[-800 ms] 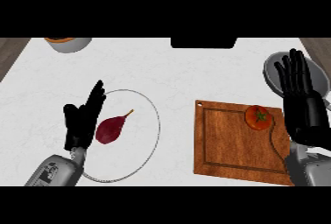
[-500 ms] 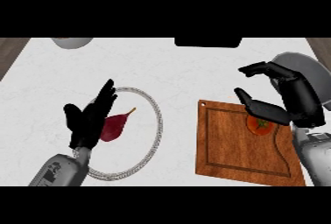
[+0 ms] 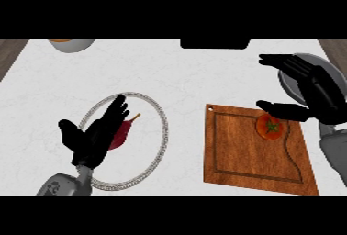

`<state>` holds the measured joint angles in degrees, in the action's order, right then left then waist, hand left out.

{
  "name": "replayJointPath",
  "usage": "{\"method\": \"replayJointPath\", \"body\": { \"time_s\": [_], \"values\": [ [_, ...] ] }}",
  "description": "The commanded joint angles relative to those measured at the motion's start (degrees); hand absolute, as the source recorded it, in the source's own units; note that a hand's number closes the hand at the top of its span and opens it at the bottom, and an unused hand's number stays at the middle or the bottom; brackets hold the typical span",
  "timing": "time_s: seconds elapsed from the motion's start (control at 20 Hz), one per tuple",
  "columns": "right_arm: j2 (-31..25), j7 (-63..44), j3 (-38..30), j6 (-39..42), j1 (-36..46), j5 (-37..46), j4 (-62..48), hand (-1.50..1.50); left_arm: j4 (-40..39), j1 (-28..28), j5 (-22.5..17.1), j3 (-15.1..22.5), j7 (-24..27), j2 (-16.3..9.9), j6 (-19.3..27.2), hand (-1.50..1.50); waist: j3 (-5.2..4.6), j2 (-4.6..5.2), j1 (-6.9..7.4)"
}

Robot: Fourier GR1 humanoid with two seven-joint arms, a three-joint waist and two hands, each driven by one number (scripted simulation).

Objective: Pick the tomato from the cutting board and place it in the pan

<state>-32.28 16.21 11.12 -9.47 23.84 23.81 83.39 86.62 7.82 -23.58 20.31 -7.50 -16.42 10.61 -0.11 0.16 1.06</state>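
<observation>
The tomato (image 3: 270, 127) lies on the wooden cutting board (image 3: 254, 158), near the board's far right corner, its green stalk end facing up; the board rests on the pale worktop (image 3: 176, 78) at the right of the view, turned a little askew. The right hand (image 3: 313, 89) hangs over that corner of the board, its fingers (image 3: 284, 61) stretched out toward the left and spread apart from the thumb (image 3: 281, 110), which reaches just over the tomato's upper edge; whether the thumb touches the fruit cannot be told from this angle, and nothing is clasped. Behind that hand a grey round rim shows, probably the pan (image 3: 318, 62), though most of it is hidden by the hand. At the left a round plate (image 3: 159, 137) with a beaded rim sits on the worktop, well apart from the board; a dark red vegetable (image 3: 123, 134) with a short stalk lies in it. The left hand (image 3: 95, 137) rests open above the plate, fingers straight and pointing away, covering part of the vegetable. A bowl (image 3: 71, 44) stands at the far left edge; a dark object (image 3: 215, 44) sits at the far middle edge.
</observation>
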Motion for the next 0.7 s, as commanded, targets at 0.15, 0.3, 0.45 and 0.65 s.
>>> {"method": "replayJointPath", "body": {
  "time_s": [0.15,0.3,0.45,0.65],
  "values": [
    [-9.17,-14.49,10.98,12.24,1.16,15.63,-0.62,-1.50,0.63,0.35,-1.88,-1.68,-0.88,-1.01,-2.23,0.00,-0.26,-0.35,-0.73],
    [-11.93,-23.94,16.44,20.44,4.95,23.34,0.03,-1.50,0.53,-0.77,-0.64,0.37,-0.58,0.28,-1.52,0.00,-0.50,-0.57,0.14],
    [-10.13,-33.90,21.77,29.35,6.90,28.23,1.90,-1.50,0.26,-2.00,-1.04,-0.24,0.10,-0.29,-2.25,0.00,-0.45,-0.67,0.40],
    [-3.75,-45.10,27.35,43.65,10.28,30.32,2.75,-1.50,-0.76,-0.84,-1.77,-1.12,-0.71,0.02,-2.60,0.00,-0.26,-0.36,0.03]
  ]
}}
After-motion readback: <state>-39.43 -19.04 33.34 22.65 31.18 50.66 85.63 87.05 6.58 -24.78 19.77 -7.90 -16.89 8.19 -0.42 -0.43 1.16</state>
